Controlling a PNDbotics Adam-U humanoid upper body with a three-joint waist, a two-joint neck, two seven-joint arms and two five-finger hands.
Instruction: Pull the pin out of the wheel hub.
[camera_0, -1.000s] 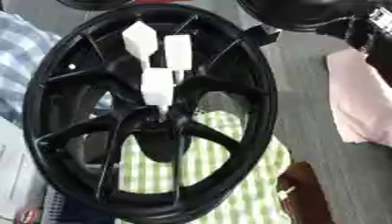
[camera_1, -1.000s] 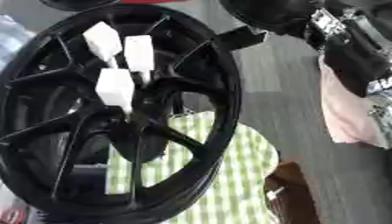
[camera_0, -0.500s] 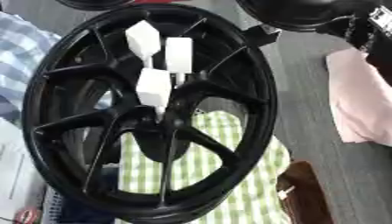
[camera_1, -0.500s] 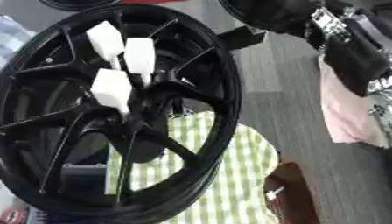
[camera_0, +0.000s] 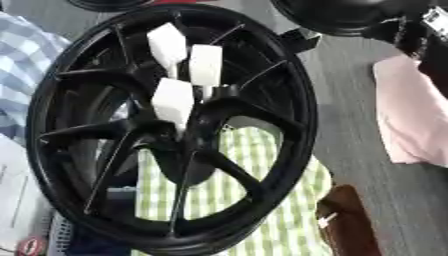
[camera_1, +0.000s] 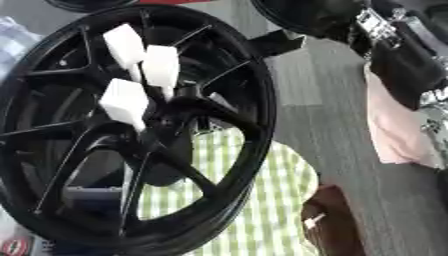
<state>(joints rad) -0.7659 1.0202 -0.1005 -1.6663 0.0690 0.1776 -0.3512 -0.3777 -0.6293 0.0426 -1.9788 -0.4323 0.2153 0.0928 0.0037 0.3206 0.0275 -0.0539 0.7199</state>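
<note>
A black spoked wheel hub stands tilted and fills most of both views. Three white pins with block-shaped heads stick out near its centre: one at the top, one beside it and one lower. A black part of my right arm or hand with silver fittings hangs at the upper right, well away from the pins and touching none of them. Its shape is too dark to read. My left hand shows in no view.
A green checked cloth lies under the wheel. To the right are a pink cloth and a brown object. Blue checked fabric is at the left, and another black round thing at the top.
The wheel has turned slightly with its pins; the camera has not moved. The three pins sit in the hub as before, and nothing has been taken hold of.
</note>
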